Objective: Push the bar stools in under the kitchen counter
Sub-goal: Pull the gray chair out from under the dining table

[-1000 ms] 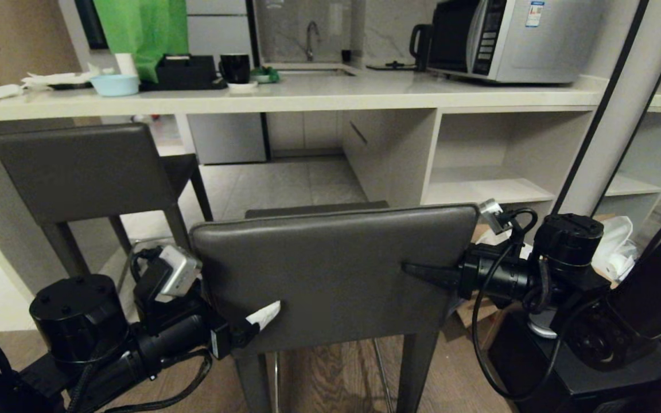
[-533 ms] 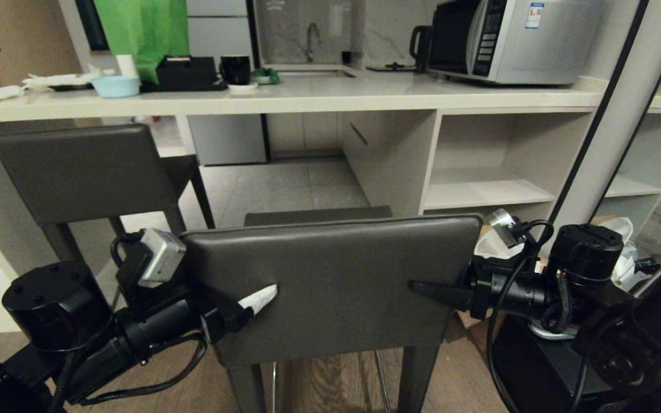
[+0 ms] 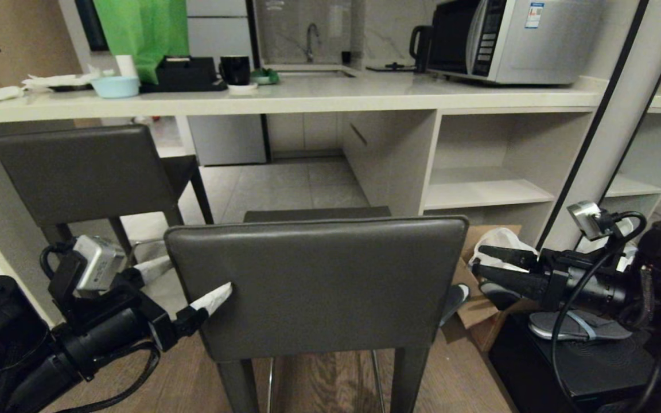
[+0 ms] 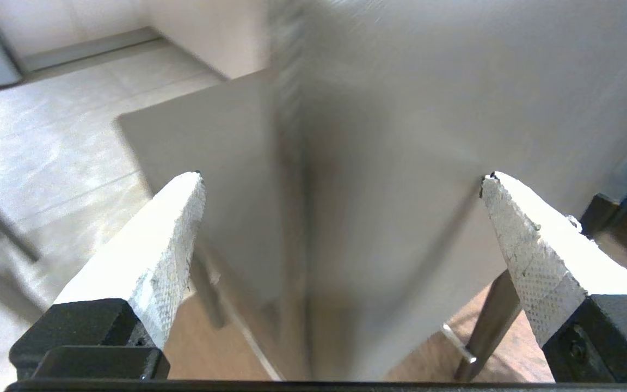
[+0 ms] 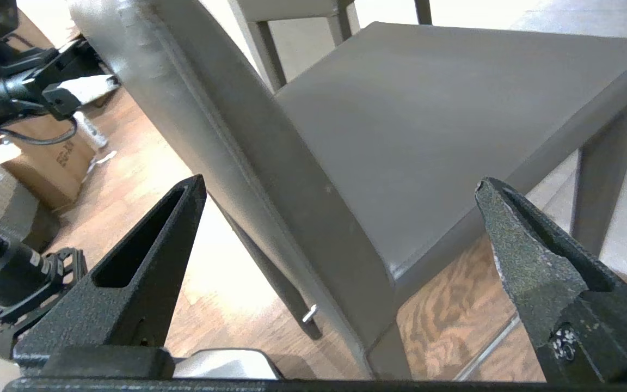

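2 bar stools stand in front of the kitchen counter [image 3: 284, 103]: the far stool [image 3: 86, 172] on the robot's left sits close to the worktop, with its seat reaching in beneath the edge, while the near stool [image 3: 319, 281] stands out on the wooden floor, clear of the counter, its backrest facing the robot and filling the middle of the head view. The left gripper [image 3: 184, 284] is level with the backrest's left edge, its 2 white fingers spread wide; 1 fingertip [image 3: 216, 297] lies against the rear face of the backrest near that edge and the other points past the edge, so the backrest's side sits between them in the left wrist view [image 4: 340, 179] without being pinched. The right gripper [image 3: 488, 261] hangs just off the backrest's right edge, apart from it, with its 2 black fingers spread; the right wrist view [image 5: 340, 188] looks between them at the backrest's side and the square seat [image 5: 433, 125]. Neither gripper holds anything. On the worktop stand a microwave [image 3: 514, 37], a black mug [image 3: 234, 67], a pale blue bowl [image 3: 115, 85] and a green bag [image 3: 142, 31]. White open shelves [image 3: 488, 163] sit under the counter on the right, next to a slanting white column [image 3: 617, 115]. A cardboard box [image 3: 482, 298] with a white plastic bag [image 3: 500, 241] lies on the floor beside the near stool's right side.
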